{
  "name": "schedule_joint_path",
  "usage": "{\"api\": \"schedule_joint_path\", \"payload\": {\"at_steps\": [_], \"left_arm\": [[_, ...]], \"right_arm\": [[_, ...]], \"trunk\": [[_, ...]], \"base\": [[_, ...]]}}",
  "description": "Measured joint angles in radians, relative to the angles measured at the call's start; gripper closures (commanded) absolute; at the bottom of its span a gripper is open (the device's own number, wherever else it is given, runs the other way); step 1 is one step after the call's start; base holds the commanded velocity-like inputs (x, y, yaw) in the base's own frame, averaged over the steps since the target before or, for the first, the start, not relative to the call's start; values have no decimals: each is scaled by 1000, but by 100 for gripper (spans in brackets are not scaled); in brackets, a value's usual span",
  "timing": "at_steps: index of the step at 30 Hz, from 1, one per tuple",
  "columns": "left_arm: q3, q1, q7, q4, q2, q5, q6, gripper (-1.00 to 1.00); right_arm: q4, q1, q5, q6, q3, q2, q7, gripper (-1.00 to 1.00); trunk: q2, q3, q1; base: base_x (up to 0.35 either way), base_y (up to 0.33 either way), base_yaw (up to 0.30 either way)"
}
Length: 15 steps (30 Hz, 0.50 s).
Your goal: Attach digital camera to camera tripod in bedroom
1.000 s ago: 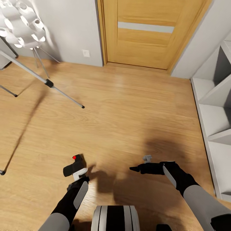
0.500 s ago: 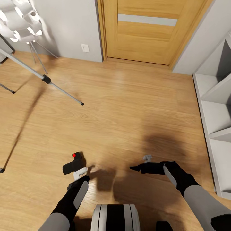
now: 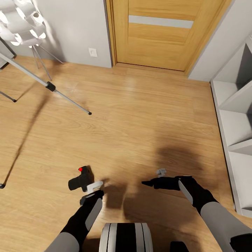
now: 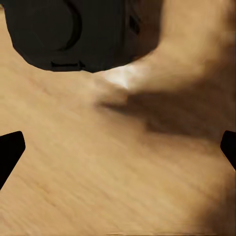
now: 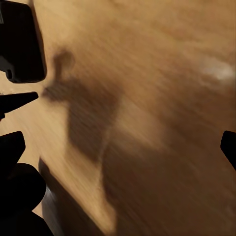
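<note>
– Left claw (image 4: pixel 118 147) is hanging wide open, its two black fingertips (image 4: pixel 10 153) sitting far apart with bare wood floor (image 3: pixel 140 122) showing between them.

– So what is it gripping?

– Nothing is sitting between those fingers. The digital camera (image 3: pixel 80 180) is lying just beyond them, near the robot on the left, its red dot facing up. I cannot tell whether the claw is touching it.

– And the other one?

– Right claw (image 3: pixel 146 183) is pointing leftward low over the floor, well apart from the camera, and its jaws are standing open too, holding nothing.

– Where is the tripod standing?

– The camera tripod (image 3: pixel 50 86) is standing at the far left. One thin silver leg is slanting down across the boards, its black foot resting on the floor well apart from the camera. A white lamp (image 3: pixel 21 21) is glowing behind it by the wall, a wooden door (image 3: pixel 157 35) is closing off the far side, and white shelves (image 3: pixel 234 115) are lining the right
</note>
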Motion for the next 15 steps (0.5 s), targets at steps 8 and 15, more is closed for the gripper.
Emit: {"api": "schedule_joint_path", "payload": {"at_steps": [8,15], "left_arm": [[-21,0,0,9,-1,3,-94,-100],[-28,0,0,52,4,0,-192,-100]], "right_arm": [[0,0,0,0,-1,0,0,-100],[0,0,0,0,-1,0,0,-100]], "trunk": [[0,0,0],[0,0,0]], "base": [[0,0,0],[0,0,0]]}}
